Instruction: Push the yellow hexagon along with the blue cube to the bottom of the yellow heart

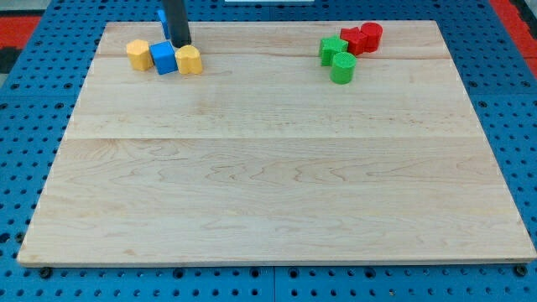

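Near the view's top left of the wooden board [277,184], three blocks stand in a tight row. The yellow hexagon [138,54] is leftmost, the blue cube [164,58] touches it in the middle, and the yellow heart [190,60] is rightmost, against the cube. My rod comes down from the view's top edge, and my tip [180,43] rests just above the gap between the blue cube and the yellow heart, close to both. A second blue piece [161,16] shows partly behind the rod.
At the view's top right sit a green star [332,49], a green cylinder [342,68], a red star-like block [352,39] and a red cylinder [370,35], bunched together. A blue pegboard [33,126] surrounds the board.
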Tool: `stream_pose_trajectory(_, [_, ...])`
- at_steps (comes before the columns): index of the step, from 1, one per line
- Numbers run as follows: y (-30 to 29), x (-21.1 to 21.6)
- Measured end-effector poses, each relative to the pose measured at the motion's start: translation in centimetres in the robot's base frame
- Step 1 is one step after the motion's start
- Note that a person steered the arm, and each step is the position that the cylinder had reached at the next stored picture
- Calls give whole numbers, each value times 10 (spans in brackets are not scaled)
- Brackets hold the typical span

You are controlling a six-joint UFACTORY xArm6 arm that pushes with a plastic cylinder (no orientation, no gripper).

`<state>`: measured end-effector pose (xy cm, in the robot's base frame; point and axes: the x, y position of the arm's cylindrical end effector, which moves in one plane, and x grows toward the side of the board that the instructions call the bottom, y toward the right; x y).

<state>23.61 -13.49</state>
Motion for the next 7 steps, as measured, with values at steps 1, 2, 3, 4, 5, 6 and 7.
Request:
stream_pose_trajectory(1, [25, -11])
stream_pose_trajectory(2, [-5, 17])
stream_pose_trajectory(3, [-27, 38])
stream_pose_trajectory(4, [-14, 73])
stream_pose_trajectory(5, [-14, 126])
stream_pose_trajectory(6, [4, 129])
stream_pose_trajectory(7, [-57, 161])
